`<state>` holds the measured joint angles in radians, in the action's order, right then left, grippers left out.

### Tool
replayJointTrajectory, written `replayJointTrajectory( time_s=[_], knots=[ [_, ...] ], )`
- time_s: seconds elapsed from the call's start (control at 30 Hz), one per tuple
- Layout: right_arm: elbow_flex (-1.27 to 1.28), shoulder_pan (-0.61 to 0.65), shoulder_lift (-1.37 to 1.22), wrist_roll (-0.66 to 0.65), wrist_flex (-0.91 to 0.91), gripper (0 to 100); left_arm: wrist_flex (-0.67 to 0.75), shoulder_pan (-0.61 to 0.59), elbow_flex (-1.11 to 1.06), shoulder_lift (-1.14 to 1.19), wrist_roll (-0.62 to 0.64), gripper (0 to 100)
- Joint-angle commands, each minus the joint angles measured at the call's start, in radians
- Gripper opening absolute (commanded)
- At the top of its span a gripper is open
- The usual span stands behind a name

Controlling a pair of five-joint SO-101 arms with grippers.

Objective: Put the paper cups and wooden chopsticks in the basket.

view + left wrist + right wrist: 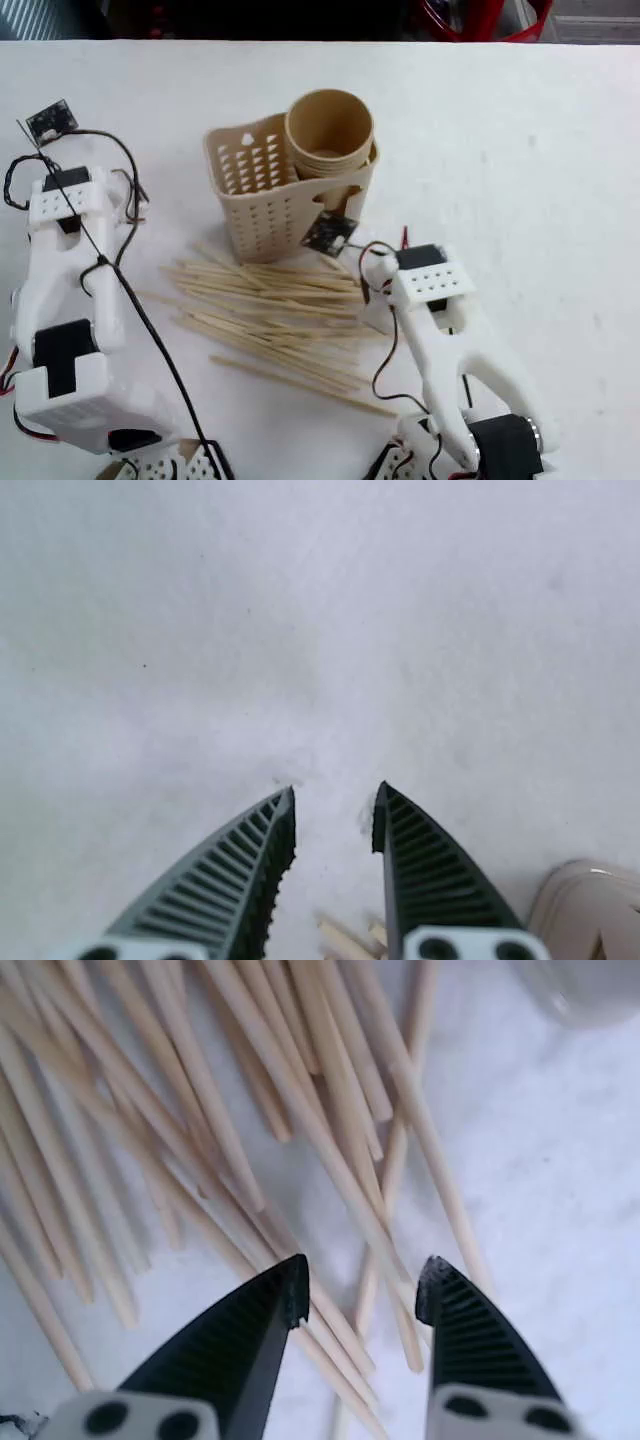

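The left arm (65, 300) lies along the left edge of the white table (520, 150). A black cable (140, 315) trails across the arm, and a small circuit board (51, 120) sits beyond it. The left gripper (333, 795) hangs over bare tabletop, jaws apart with nothing between them. Between the two arms, the wooden chopsticks (270, 305) lie in a loose, crisscrossed heap just in front of the basket (265, 215). They are pale and thin. The basket is beige, perforated and upright. Stacked tan paper cups (330, 130) stand in its right side, with their rims above its wall. The right arm (450, 340) borders the heap, and the right gripper (360, 1285) is spread open just above the sticks.
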<state>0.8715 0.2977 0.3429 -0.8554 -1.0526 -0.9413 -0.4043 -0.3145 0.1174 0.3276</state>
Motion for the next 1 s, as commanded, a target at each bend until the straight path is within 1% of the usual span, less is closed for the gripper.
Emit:
replayJointTrajectory(
  time_s=[0.0, 0.13, 0.3, 0.37, 0.47, 0.57, 0.63, 0.73, 0.83, 0.97],
  knots=[
    [-0.021, 0.099, 0.018, -0.066, 0.001, 18.0, 0.021, -0.004, 0.008, -0.024, 0.011, 15],
    [-0.074, 0.056, -0.051, -0.086, 0.036, 17.8, 0.021, -0.004, 0.006, -0.024, 0.011, 15],
    [-0.161, 0.007, -0.220, -0.106, 0.067, 17.5, 0.021, -0.004, 0.008, -0.024, 0.011, 15],
    [-0.184, 0.001, -0.260, -0.106, 0.065, 14.6, 0.021, -0.005, 0.008, -0.024, 0.011, 15],
    [-0.195, -0.004, -0.265, -0.104, 0.065, 7.0, 0.021, -0.005, 0.009, -0.022, 0.011, 15],
    [-0.190, -0.004, -0.245, -0.103, 0.059, 1.5, 0.021, -0.004, 0.011, -0.022, 0.011, 15],
    [-0.190, -0.016, -0.220, -0.089, 0.058, 1.8, 0.021, -0.004, 0.011, -0.022, 0.011, 15],
    [-0.193, -0.042, -0.154, -0.020, 0.042, 1.6, 0.021, -0.004, 0.011, -0.022, 0.011, 15],
    [-0.193, -0.045, -0.041, -0.005, -0.025, 1.6, 0.021, -0.004, 0.011, -0.022, 0.011, 15],
    [-0.193, -0.038, 0.177, -0.005, -0.147, 1.6, 0.021, -0.004, 0.009, -0.022, 0.011, 15]
  ],
)
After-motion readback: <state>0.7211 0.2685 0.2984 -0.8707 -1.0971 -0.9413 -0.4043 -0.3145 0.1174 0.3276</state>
